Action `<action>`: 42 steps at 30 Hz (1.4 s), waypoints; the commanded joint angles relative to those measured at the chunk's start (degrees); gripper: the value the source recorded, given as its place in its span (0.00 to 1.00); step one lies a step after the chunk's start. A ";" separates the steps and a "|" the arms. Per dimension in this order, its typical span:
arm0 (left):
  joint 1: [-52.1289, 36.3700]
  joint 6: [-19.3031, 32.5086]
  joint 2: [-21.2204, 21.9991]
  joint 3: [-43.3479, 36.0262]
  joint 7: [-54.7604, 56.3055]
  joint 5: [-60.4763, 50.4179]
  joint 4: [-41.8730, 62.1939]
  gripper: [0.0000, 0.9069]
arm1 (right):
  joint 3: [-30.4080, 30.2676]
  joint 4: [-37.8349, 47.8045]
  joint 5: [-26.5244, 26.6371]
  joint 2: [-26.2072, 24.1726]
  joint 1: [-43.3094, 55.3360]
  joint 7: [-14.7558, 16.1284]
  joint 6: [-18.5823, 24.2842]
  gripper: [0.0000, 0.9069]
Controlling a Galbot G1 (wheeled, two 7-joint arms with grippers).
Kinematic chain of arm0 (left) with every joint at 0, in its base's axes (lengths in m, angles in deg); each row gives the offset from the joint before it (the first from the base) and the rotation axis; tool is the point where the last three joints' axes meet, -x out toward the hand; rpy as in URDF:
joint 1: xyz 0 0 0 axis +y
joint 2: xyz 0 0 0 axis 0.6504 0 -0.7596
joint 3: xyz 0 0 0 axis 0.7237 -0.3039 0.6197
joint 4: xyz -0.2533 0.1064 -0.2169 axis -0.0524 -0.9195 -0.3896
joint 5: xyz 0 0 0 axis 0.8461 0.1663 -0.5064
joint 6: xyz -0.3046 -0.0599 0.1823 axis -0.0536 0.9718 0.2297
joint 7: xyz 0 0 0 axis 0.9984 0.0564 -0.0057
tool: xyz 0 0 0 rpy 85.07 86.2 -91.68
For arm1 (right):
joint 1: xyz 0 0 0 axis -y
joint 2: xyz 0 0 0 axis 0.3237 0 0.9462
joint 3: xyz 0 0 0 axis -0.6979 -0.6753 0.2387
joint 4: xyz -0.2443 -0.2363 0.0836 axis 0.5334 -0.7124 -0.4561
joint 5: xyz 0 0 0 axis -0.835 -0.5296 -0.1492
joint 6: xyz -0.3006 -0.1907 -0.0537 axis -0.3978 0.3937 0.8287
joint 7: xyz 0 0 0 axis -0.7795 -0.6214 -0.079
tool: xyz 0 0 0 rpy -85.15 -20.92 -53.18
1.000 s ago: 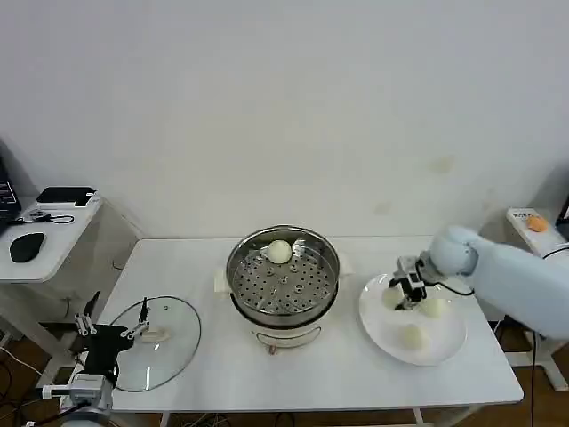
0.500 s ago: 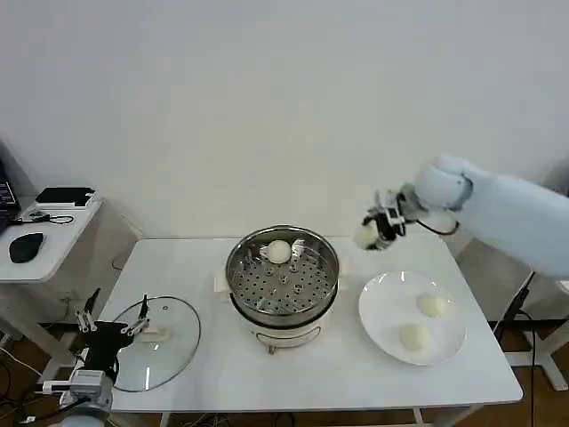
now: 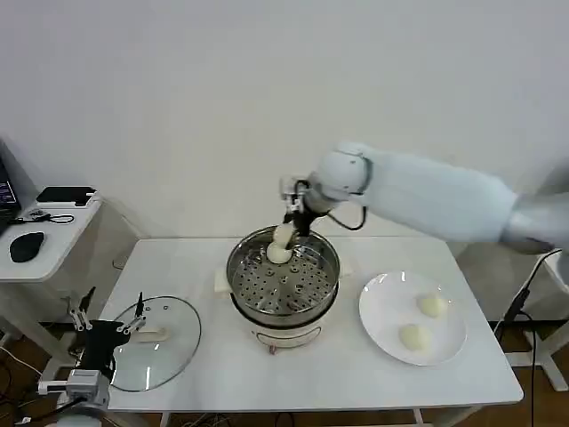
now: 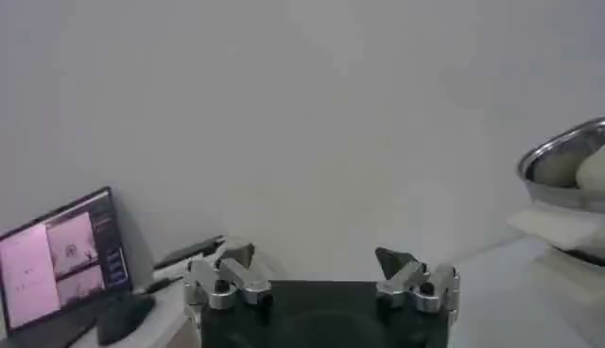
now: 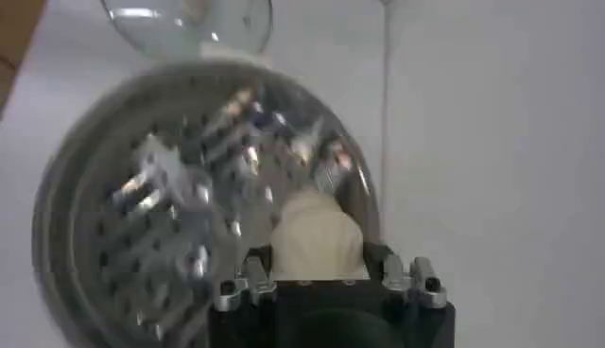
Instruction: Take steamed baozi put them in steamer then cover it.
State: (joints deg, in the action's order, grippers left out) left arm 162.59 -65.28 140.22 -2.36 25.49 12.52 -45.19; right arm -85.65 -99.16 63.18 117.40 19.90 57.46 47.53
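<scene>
Gripping 1 baozi [image 3: 284, 235], the right hand [image 3: 292, 224] hangs over the steamer's [image 3: 283, 277] far rim; the left hand [image 3: 107, 331], fingers spread, sits beside the glass cover [image 3: 164, 342].

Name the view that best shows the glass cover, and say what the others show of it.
The head view: the cover lies whole and flat on the table, left of the steamer. The right wrist view catches part of it beyond the steamer's rim. I cannot make it out in the left wrist view.
</scene>
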 commanded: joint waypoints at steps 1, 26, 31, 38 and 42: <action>0.00 0.05 0.07 0.65 0.00 0.04 -0.15 1.00 | -1.27 3.75 4.37 7.63 -2.62 -2.15 -3.44 0.72; -0.45 0.24 0.90 -0.28 -0.01 -0.56 -0.26 1.00 | -0.69 8.85 0.00 9.53 -8.81 -2.74 -2.58 1.00; -0.40 0.22 0.89 -0.54 -0.02 -0.78 -0.50 1.00 | -0.18 7.91 0.24 8.82 -8.63 -2.71 -2.38 1.00; -0.28 0.22 0.85 -0.35 -0.06 -0.71 -0.18 1.00 | -1.09 -1.34 0.89 0.97 0.40 0.35 -2.36 1.00; -0.61 0.21 1.18 -0.57 -0.10 -0.63 0.18 1.00 | -2.57 -6.01 -1.04 -6.42 4.80 2.93 -0.52 1.00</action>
State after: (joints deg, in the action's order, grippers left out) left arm 161.89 -65.04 141.53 -2.95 25.45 11.83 -44.94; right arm -87.23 -99.84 62.50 117.19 19.54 58.77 46.57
